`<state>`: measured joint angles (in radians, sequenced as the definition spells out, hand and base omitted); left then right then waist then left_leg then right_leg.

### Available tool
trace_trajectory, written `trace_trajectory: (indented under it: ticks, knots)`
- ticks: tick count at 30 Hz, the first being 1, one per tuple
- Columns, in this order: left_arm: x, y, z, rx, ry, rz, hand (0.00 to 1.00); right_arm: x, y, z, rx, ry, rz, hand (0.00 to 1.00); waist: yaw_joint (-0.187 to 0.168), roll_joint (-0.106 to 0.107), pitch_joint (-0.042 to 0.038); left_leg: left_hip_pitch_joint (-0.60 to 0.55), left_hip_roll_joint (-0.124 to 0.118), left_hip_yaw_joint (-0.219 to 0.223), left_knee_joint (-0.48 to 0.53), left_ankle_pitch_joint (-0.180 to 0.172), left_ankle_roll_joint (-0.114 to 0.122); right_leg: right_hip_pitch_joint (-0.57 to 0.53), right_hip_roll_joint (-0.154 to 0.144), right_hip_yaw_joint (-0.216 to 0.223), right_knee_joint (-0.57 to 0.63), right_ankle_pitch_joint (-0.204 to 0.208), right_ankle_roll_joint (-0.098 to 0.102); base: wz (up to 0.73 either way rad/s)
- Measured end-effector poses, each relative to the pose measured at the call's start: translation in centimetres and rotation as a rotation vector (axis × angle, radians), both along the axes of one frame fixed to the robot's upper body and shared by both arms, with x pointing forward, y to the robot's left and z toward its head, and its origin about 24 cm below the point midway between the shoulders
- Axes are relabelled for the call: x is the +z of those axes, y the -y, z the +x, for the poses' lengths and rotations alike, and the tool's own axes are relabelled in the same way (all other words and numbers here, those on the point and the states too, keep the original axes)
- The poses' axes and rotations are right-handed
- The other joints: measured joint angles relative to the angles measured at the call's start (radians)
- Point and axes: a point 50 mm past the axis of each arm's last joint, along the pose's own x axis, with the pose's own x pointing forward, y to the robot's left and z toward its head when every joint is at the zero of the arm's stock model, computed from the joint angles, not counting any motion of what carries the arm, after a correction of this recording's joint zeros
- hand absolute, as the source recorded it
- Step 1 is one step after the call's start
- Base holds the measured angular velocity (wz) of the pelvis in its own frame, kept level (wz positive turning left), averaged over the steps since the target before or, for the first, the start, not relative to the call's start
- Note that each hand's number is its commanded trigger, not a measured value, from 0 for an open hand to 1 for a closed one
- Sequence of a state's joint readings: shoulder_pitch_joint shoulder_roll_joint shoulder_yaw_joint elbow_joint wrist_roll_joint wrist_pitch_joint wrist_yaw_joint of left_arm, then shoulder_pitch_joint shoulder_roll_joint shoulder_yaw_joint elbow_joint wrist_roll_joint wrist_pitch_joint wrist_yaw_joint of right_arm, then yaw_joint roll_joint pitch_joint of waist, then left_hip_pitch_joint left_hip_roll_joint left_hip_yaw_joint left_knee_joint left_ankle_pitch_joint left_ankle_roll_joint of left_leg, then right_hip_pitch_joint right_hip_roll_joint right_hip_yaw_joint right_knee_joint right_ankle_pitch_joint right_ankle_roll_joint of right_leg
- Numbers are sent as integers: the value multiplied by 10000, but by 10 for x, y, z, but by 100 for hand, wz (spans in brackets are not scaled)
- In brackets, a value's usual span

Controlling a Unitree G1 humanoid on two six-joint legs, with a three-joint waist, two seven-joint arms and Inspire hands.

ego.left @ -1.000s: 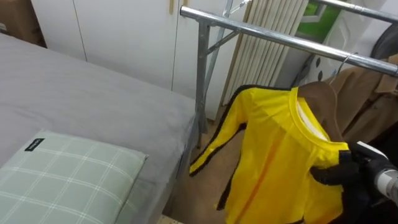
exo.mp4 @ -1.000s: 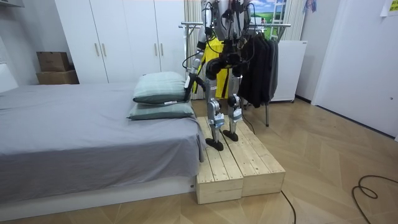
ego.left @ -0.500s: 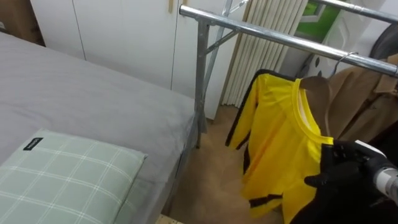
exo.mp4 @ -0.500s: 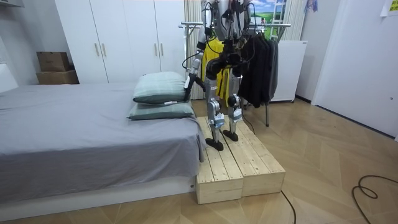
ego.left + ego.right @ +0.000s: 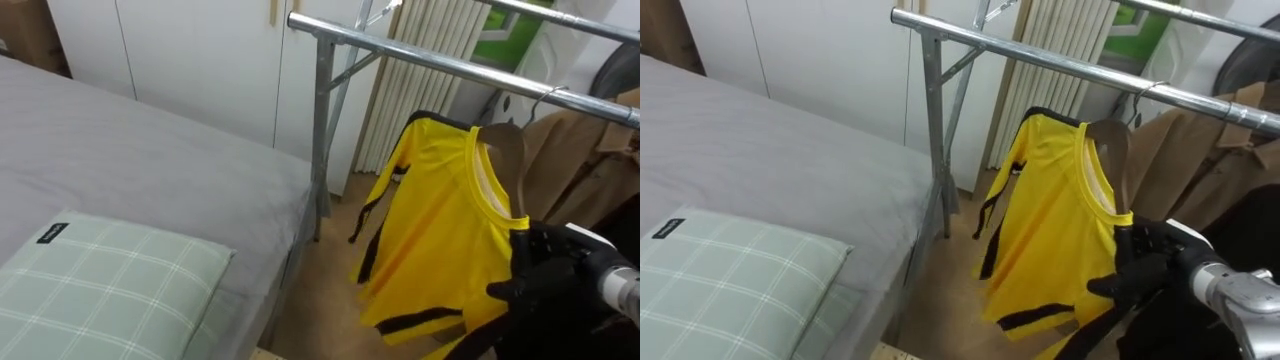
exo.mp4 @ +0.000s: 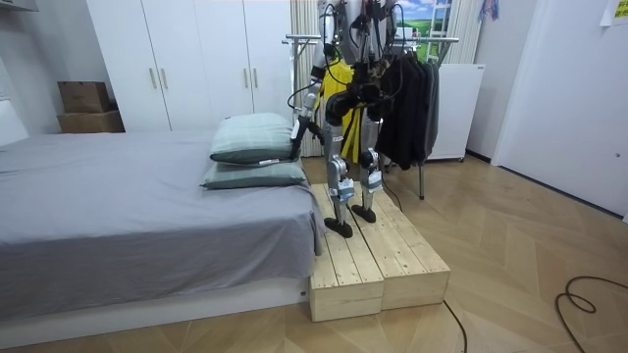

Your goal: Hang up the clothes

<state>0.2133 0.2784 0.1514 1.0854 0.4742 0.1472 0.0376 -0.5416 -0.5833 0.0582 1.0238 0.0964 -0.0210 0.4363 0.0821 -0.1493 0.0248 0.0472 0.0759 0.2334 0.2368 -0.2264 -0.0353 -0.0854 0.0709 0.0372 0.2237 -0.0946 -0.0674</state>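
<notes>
A yellow shirt (image 5: 440, 230) with black trim hangs on a brown wooden hanger (image 5: 510, 150), whose hook sits over the metal rail (image 5: 440, 60) of a clothes rack. The shirt hangs free, its sleeve dangling to the left. My right hand (image 5: 545, 272), black, is at the lower right beside the shirt's collar and shoulder; its fingers are spread and hold nothing. In the room view I stand on a wooden platform (image 6: 378, 265) facing the rack, the yellow shirt (image 6: 337, 83) at chest height. My left hand (image 6: 297, 127) hangs low by the pillows, empty.
A grey bed (image 5: 130, 160) with a green checked pillow (image 5: 100, 285) lies on my left. A brown coat (image 5: 590, 160) hangs further right on the rail, with dark clothes (image 6: 407, 103) beyond it. White wardrobe doors (image 5: 190, 50) and a curtain (image 5: 420, 90) stand behind the rack.
My right hand has let go of the shirt's shoulder and its fingers have spread. The shirt still hangs at a slant under the rail.
</notes>
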Motion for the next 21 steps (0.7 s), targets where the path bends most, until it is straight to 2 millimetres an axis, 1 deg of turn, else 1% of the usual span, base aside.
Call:
trace_trajectory:
  ticks: [6,10,12,14,15,17,19,21]
  knots:
    - [0,0,0,3,-15,4,0,2,0,2,15,-19,-417,0,-89,-3,-1,-1,-6,-14,11,27,-8,-1,1,21,3,19,-7,0]
    - [0,0,0,35,-32,17,0,9,-1,8,122,159,-684,0,-277,-6,0,-17,-12,-8,11,41,-6,-16,13,55,-4,32,-3,0]
    - [0,-1,0,43,-29,24,0,16,-2,13,106,440,-772,0,-360,-5,0,-38,-11,0,10,41,-6,-35,24,106,-11,39,4,0]
    - [1,-1,0,77,7,44,0,36,-6,25,235,1204,-960,0,-525,-3,-5,-164,-9,7,27,42,-4,-169,39,140,4,83,7,-2]
    - [1,-1,1,86,31,48,0,42,-6,28,221,1426,-1016,0,-557,-6,-5,-201,-8,14,30,45,1,-208,38,134,-4,112,0,-5]
    - [1,-2,2,108,60,54,0,61,-4,35,-3,2154,-1324,0,-632,-12,-9,-222,-2,3,31,52,-1,-208,37,111,-25,134,-7,0]
    - [1,-2,2,108,65,52,0,69,-2,37,-175,2558,-1607,0,-632,-24,-16,-222,-2,0,30,52,-1,-206,37,120,-36,133,-6,0]
    - [1,-2,2,123,69,49,0,74,-1,38,-262,2761,-1855,0,-642,-39,-25,-221,-9,2,30,52,-1,-214,40,150,-32,132,-4,0]
